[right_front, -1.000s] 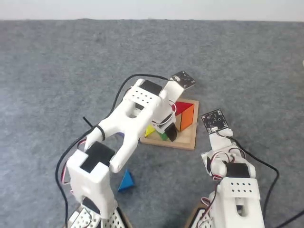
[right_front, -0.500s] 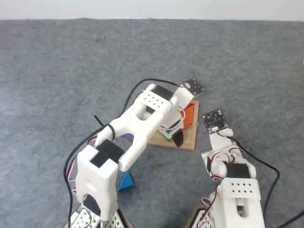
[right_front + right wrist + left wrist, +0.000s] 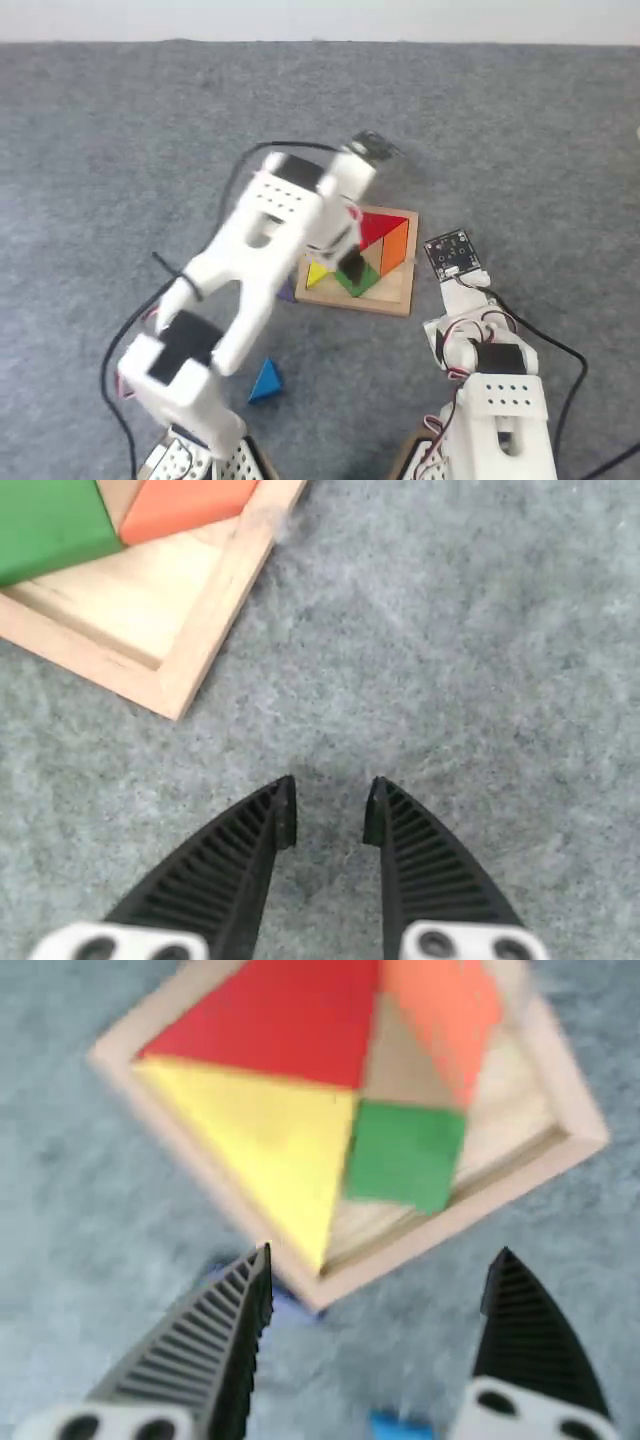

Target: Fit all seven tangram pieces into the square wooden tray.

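Four pieces, red, yellow, green, orange, seated in tray, just ahead of left jaws: spread wide, empty. Right jaws slightly parted, empty, tray corner ahead. Blue piece behind left jaws.

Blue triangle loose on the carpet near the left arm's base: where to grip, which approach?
Come straight down from above. The blue triangle seems to lie flat on the carpet, apart from the tray, so only its edge faces offer hold. Probably pinch the long edge against the opposite corner.
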Robot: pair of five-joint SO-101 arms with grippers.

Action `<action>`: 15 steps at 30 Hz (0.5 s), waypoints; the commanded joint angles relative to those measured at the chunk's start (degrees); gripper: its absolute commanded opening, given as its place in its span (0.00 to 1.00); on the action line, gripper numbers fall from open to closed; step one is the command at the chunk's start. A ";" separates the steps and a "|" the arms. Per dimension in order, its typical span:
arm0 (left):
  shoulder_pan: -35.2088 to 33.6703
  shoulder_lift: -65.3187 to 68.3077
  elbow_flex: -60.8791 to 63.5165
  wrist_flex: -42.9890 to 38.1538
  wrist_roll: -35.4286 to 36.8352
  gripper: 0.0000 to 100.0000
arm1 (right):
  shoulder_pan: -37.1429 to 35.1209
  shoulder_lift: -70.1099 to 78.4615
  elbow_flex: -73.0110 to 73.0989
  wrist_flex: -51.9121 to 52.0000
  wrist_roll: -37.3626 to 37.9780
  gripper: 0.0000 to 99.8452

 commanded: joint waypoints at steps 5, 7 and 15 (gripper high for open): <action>-3.69 -19.69 22.37 3.87 -10.73 0.31 | -0.40 -0.66 -0.26 -0.92 -0.35 0.13; -4.22 -26.55 33.45 1.32 -13.36 0.30 | -0.40 -0.66 -0.26 -0.92 -0.44 0.13; -15.82 -40.44 47.96 0.18 -22.51 0.30 | -1.27 -0.57 -0.18 -0.92 -0.44 0.13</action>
